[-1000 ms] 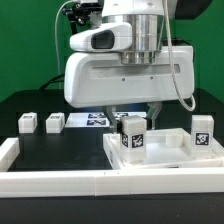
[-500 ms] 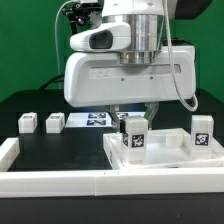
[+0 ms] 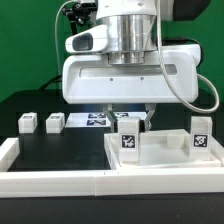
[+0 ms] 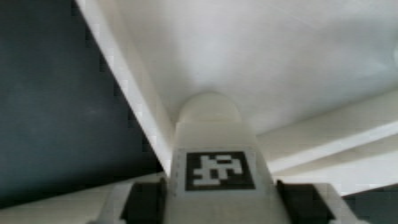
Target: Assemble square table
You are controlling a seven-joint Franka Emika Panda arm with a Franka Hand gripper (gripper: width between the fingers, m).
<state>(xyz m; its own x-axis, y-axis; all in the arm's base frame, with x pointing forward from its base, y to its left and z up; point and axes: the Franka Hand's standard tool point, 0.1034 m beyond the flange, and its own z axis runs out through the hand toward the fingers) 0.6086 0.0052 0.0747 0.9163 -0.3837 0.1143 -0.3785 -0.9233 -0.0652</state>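
Observation:
The square table's white slab point(image 3: 165, 160) lies at the exterior view's right, and its raised rim fills the wrist view point(image 4: 267, 50). My gripper point(image 3: 131, 122) is shut on a short white tagged leg point(image 3: 130, 141) and holds it upright on the slab's near-left corner. In the wrist view the leg point(image 4: 217, 150) sits between my gripper's point(image 4: 222, 203) fingers point(image 4: 151, 205). Another leg point(image 3: 201, 136) stands at the slab's right corner. Two more legs point(image 3: 27, 123) point(image 3: 55, 123) lie on the black table to the left.
The marker board point(image 3: 95, 121) lies to the right of the loose legs. Long white border bars run along the front point(image 3: 60, 183) and the left edge point(image 3: 8, 150). The arm's large white body point(image 3: 130, 70) hangs over the middle.
The arm's hand has turned about its upright axis with the leg still gripped. The leg stays at the same corner of the slab.

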